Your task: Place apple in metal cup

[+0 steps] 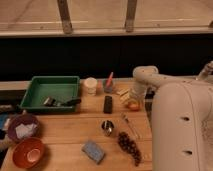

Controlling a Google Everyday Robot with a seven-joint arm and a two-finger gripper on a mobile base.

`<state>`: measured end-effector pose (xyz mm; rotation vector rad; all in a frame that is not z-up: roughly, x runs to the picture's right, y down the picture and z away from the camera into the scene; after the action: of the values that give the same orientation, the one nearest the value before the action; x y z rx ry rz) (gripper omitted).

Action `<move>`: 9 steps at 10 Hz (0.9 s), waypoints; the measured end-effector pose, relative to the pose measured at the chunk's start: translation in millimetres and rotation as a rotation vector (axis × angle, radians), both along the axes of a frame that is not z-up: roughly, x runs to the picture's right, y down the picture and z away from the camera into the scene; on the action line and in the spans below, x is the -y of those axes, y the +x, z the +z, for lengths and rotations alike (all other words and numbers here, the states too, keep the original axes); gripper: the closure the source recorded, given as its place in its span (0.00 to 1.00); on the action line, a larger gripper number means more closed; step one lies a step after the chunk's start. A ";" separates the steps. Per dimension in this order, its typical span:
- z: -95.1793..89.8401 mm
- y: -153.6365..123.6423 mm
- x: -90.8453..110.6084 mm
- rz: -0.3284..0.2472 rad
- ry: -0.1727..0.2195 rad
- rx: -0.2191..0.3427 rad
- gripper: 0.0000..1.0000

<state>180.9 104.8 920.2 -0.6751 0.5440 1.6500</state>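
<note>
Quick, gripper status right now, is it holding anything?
Gripper: down right above the apple, far from the metal cup; part open, holding nothing.
</note>
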 end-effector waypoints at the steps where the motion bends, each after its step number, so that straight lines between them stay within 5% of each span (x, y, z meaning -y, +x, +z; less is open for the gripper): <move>1: 0.2 -0.1 -2.0 -0.009 -0.001 0.011 0.42; 7: -7.0 8.1 6.7 -0.021 0.023 0.010 0.98; 9: -18.0 14.7 18.8 -0.014 0.022 0.009 1.00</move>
<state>195.6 85.9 902.2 -0.6607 0.5222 1.6368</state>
